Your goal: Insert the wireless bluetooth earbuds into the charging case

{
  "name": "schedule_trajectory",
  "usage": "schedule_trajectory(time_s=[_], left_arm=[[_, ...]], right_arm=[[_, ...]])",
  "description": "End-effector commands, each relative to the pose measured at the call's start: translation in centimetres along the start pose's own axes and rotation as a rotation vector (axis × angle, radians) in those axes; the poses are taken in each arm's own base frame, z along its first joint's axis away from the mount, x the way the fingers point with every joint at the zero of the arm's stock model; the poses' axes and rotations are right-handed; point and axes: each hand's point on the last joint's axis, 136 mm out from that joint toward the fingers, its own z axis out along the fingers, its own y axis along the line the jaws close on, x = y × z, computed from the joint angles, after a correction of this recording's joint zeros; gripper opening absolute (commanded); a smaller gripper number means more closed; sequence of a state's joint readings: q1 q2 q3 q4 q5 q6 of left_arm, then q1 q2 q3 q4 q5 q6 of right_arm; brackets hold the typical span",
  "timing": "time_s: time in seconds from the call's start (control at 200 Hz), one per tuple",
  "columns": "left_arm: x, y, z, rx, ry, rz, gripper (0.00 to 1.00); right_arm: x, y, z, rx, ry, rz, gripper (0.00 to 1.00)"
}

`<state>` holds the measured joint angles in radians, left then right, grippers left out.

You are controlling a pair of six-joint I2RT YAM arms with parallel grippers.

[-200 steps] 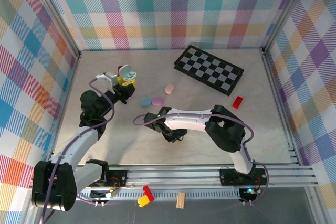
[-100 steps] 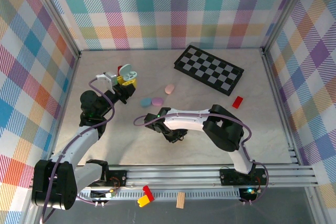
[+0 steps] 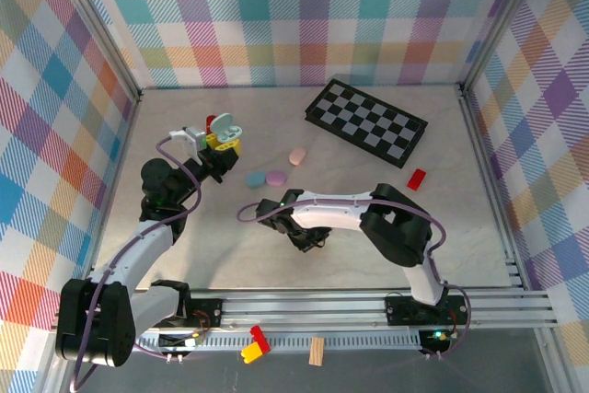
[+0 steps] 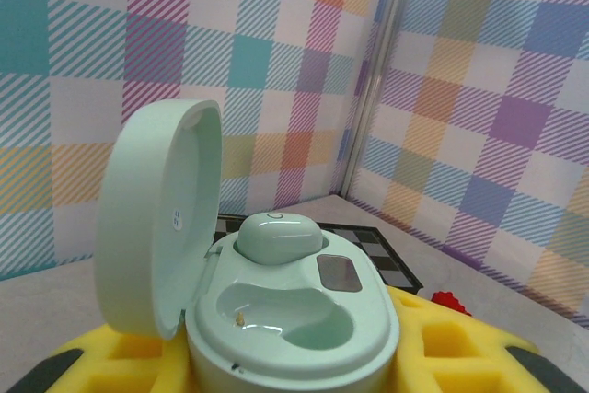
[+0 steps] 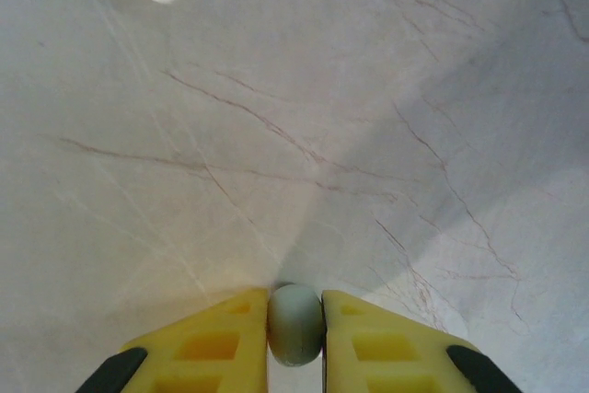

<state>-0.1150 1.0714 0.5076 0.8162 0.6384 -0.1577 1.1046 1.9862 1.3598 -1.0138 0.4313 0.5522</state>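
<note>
Because this job needs one arm to present and the other to load, I read the layout from the pale marbled table [image 3: 479,227] down: the black-and-white checkerboard [image 3: 366,122] lies angled at the far right, out of my working lane, and is no part of the job. My left gripper [image 3: 222,143] is raised over the far left of the table with its yellow fingers clamped on the base of the mint charging case [image 4: 285,319], which it holds clear of the surface. The lid [image 4: 156,218] is swung up and back to the left, so both wells face upward for loading. Three closed pebble cases, blue [image 3: 254,179], purple [image 3: 274,176] and pink [image 3: 297,156], lie just beside the left gripper, and a small red piece [image 3: 417,179] sits apart on the right. My right gripper [image 3: 308,241] is down at the table near the centre, its jaws drawn in to a narrow gap and pinching a mint earbud [image 5: 294,324] at the very fingertips, low against the marble. In the case, the seated earbud [image 4: 279,235] fills the far well and the near well [image 4: 285,317] is bare, so I judge that slot is where my pinched bud belongs. With so shallow a grip, it could twist on the carry.
</note>
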Motion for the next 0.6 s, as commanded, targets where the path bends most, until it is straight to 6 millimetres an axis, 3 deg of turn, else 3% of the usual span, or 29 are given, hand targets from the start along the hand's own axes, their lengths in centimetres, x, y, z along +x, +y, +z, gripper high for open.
schedule_trajectory(time_s=[0.0, 0.295, 0.595], left_arm=[[-1.1, -0.8, 0.1, 0.040, -0.042, 0.044, 0.32], [-0.8, -4.2, 1.6, 0.123, -0.058, 0.127, 0.32], [1.7, -8.5, 3.6, 0.211, 0.022, 0.188, 0.32]], right_arm=[[-0.9, -1.0, -3.3, -0.131, -0.078, 0.076, 0.19], [-4.0, -4.3, -14.8, -0.554, -0.393, 0.237, 0.18], [-6.5, -8.1, -27.3, -0.953, -0.713, 0.292, 0.17]])
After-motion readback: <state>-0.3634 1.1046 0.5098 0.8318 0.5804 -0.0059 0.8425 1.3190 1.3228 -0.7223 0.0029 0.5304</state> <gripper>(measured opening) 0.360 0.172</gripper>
